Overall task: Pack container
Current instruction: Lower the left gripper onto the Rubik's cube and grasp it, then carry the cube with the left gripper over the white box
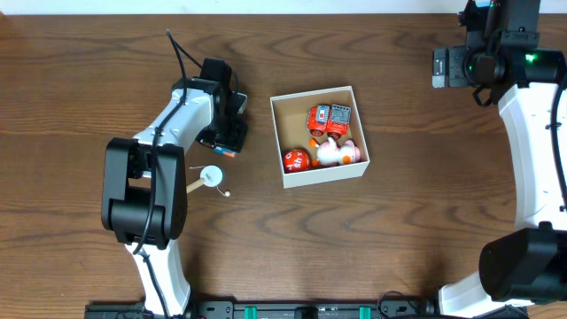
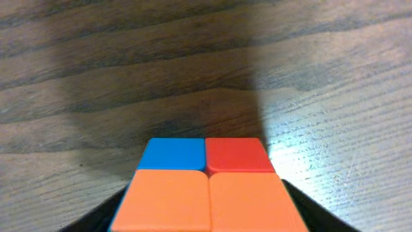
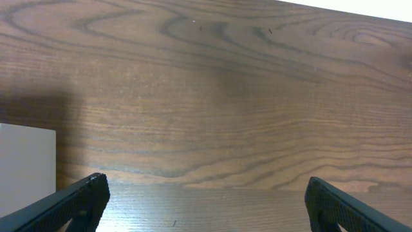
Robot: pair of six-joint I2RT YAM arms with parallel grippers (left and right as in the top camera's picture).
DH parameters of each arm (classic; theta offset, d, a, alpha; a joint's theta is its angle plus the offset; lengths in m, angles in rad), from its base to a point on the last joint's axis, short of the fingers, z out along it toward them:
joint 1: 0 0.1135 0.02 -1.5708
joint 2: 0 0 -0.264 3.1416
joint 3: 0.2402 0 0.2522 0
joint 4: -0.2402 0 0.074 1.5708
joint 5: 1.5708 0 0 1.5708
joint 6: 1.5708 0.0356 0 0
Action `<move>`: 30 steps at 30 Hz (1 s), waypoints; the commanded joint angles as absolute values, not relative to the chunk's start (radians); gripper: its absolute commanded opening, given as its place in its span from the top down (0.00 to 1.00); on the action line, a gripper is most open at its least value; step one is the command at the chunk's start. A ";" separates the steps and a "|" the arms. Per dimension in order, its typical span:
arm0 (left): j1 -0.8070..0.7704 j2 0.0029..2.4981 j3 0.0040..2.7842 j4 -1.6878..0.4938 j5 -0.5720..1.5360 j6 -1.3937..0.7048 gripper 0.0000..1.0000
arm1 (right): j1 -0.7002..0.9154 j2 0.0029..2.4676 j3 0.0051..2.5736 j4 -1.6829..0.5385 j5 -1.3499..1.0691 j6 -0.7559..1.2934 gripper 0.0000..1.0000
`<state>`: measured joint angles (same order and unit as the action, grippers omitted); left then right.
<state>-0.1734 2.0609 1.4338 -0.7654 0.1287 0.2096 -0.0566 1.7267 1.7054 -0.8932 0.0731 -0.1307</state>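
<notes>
We see L gripper (image 1: 223,133) fingers seemingly clamped on the cube (image 2: 206,193), near the box (image 1: 324,175); R gripper (image 3: 206,193) fingers wide apart over table (image 3: 212,96).

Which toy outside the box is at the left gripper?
The orange, blue and red puzzle cube, inside the left gripper; the small white disc toy lies apart.

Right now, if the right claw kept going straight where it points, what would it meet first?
Most likely the bare wooden table, ahead of the open right claw. Nothing lies in that line; the white box sits off to the left. Depth is hard to judge.
</notes>
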 commanded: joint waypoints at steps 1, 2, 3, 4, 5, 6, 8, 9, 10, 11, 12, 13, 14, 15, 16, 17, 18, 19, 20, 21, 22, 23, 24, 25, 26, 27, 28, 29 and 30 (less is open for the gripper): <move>-0.176 2.074 1.433 -0.769 0.134 0.216 0.47 | -0.059 1.726 1.713 -0.891 0.078 -0.113 0.01; -0.176 2.074 1.436 -0.769 0.134 0.216 0.49 | -0.059 1.726 1.713 -0.891 0.078 -0.113 0.01; -0.176 2.074 1.439 -0.770 0.134 0.216 0.51 | -0.059 1.726 1.713 -0.891 0.078 -0.113 0.01; -0.176 2.073 1.442 -0.769 0.134 0.216 0.52 | -0.059 1.726 1.713 -0.891 0.078 -0.113 0.01; -0.176 2.070 1.443 -0.769 0.134 0.216 0.52 | -0.059 1.726 1.713 -0.892 0.078 -0.113 0.01; -0.176 2.065 1.444 -0.769 0.134 0.216 0.52 | -0.059 1.726 1.713 -0.891 0.078 -0.113 0.01; -0.176 2.051 1.445 -0.770 0.115 0.216 0.52 | -0.059 1.726 1.713 -0.891 0.078 -0.113 0.01; -0.176 2.040 1.446 -0.770 0.102 0.216 0.52 | -0.059 1.726 1.713 -0.892 0.078 -0.113 0.01; -0.176 2.031 1.448 -0.770 0.092 0.216 0.52 | -0.059 1.726 1.713 -0.891 0.078 -0.113 0.01; -0.176 2.017 1.450 -0.770 0.083 0.216 0.53 | -0.059 1.726 1.713 -0.891 0.078 -0.113 0.01; -0.176 2.000 1.453 -0.773 0.082 0.216 0.53 | -0.059 1.726 1.713 -0.891 0.078 -0.113 0.01; -0.176 1.982 1.455 -0.772 0.082 0.216 0.54 | -0.059 1.726 1.713 -0.892 0.078 -0.113 0.01; -0.176 1.960 1.457 -0.772 0.082 0.216 0.54 | -0.059 1.726 1.713 -0.891 0.078 -0.113 0.01; -0.176 1.935 1.457 -0.772 0.082 0.216 0.56 | -0.059 1.726 1.713 -0.891 0.078 -0.113 0.01; -0.176 1.913 1.457 -0.772 0.083 0.216 0.55 | -0.059 1.726 1.713 -0.891 0.078 -0.113 0.01; -0.176 1.886 1.457 -0.772 0.083 0.213 0.56 | -0.059 1.726 1.713 -0.891 0.078 -0.113 0.01; -0.176 1.861 1.457 -0.772 0.083 0.204 0.56 | -0.059 1.726 1.713 -0.892 0.078 -0.112 0.01; -0.176 1.833 1.457 -0.773 0.087 0.194 0.56 | -0.059 1.726 1.713 -0.891 0.078 -0.113 0.01; -0.178 1.808 1.457 -0.772 0.095 0.177 0.57 | -0.059 1.726 1.713 -0.891 0.078 -0.113 0.01; -0.180 1.779 1.457 -0.772 0.105 0.155 0.57 | -0.059 1.726 1.713 -0.891 0.078 -0.113 0.01; -0.183 1.755 1.457 -0.771 0.117 0.141 0.58 | -0.059 1.726 1.713 -0.891 0.078 -0.112 0.01; -0.190 1.728 1.457 -0.769 0.131 0.126 0.59 | -0.059 1.726 1.713 -0.891 0.078 -0.113 0.01; -0.199 1.704 1.457 -0.765 0.136 0.110 0.60 | -0.059 1.726 1.713 -0.891 0.078 -0.113 0.01; -0.208 1.683 1.457 -0.760 0.139 0.094 0.61 | -0.059 1.726 1.713 -0.891 0.078 -0.113 0.01; -0.223 1.660 1.457 -0.753 0.139 0.078 0.62 | -0.059 1.726 1.713 -0.891 0.078 -0.113 0.01; -0.239 1.639 1.457 -0.741 0.139 0.060 0.63 | -0.059 1.726 1.713 -0.891 0.078 -0.112 0.01; -0.255 1.625 1.457 -0.729 0.139 0.039 0.63 | -0.059 1.726 1.713 -0.891 0.078 -0.113 0.01; -0.275 1.610 1.457 -0.713 0.139 0.016 0.64 | -0.059 1.726 1.713 -0.891 0.078 -0.113 0.01; -0.297 1.598 1.457 -0.693 0.139 -0.010 0.64 | -0.059 1.726 1.713 -0.891 0.078 -0.112 0.01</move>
